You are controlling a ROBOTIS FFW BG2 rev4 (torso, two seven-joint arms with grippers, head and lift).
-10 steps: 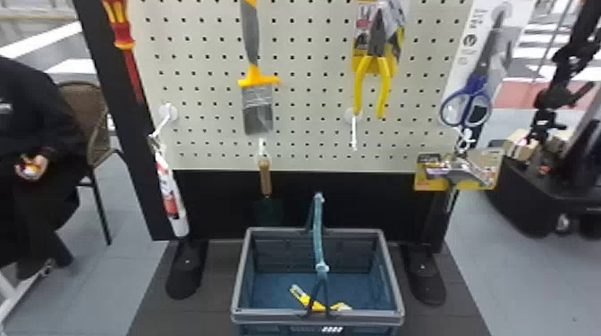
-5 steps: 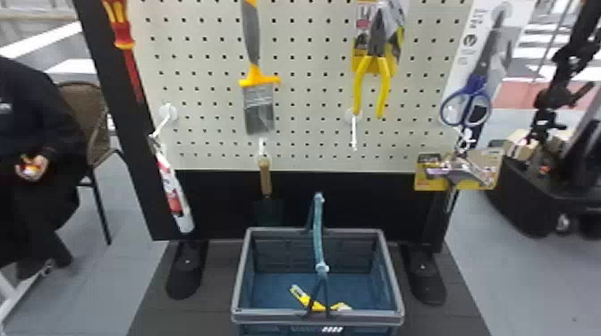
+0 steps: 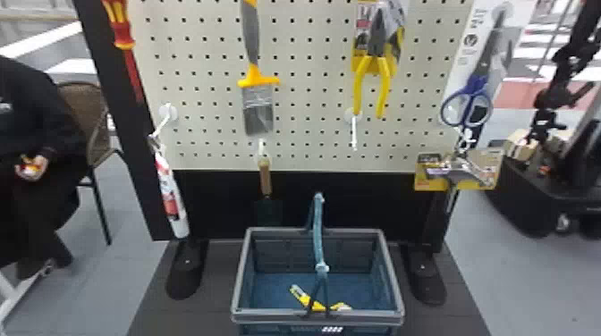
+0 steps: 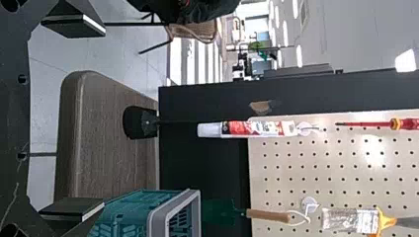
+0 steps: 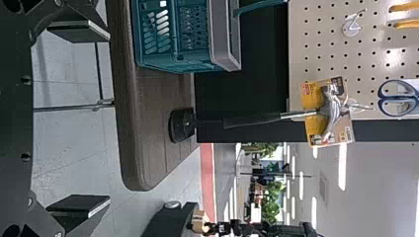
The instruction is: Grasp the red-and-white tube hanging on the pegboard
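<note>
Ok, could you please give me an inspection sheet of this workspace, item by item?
Surface: dark table, bearing the pegboard and a basket.
Job's things: red-and-white tube hangs from a hook at the pegboard's left edge, untouched.
Clutter: screwdriver, brush, pliers, scissors, trowel, carded tool on the board; yellow tool in the basket.
Hands: left hand and right hand open, empty, short of the board.
Cables: nothing seen.
Surroundings: chair left, black equipment right.
</note>
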